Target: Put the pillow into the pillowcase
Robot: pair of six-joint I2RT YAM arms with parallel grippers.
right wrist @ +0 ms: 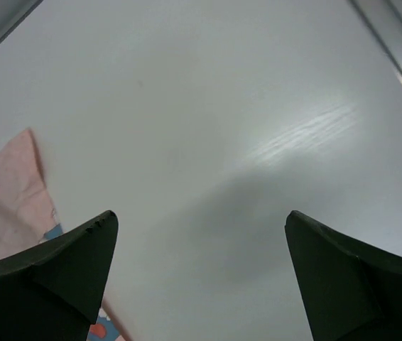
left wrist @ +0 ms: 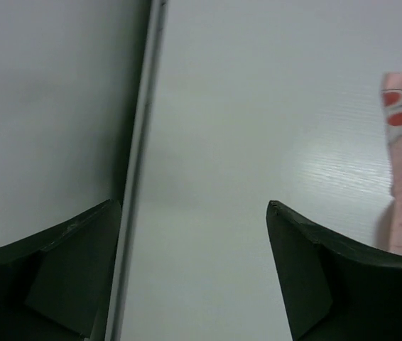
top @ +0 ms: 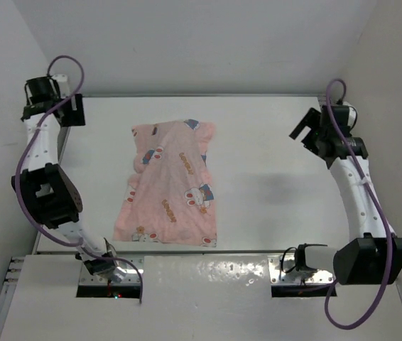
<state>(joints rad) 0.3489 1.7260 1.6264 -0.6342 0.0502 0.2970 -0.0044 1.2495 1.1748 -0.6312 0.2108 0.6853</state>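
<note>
Pillowcase (top: 167, 186) lies rumpled on the table (top: 272, 213), its near edge just short of the table's near edge, and I see bare tabletop either side of it, more on the right. Left gripper (left wrist: 194, 206) is off the pillowcase's far-left corner by the table's left edge, and right gripper (right wrist: 201, 213) is well to its right. Both have jaws wide apart, gripping nothing.

pillowcase (top: 169, 186): pale pink, white cartoon rabbits, blue and red patches | counter (top: 258, 185): plain white | arm cables (top: 27, 153): purple on both
</note>
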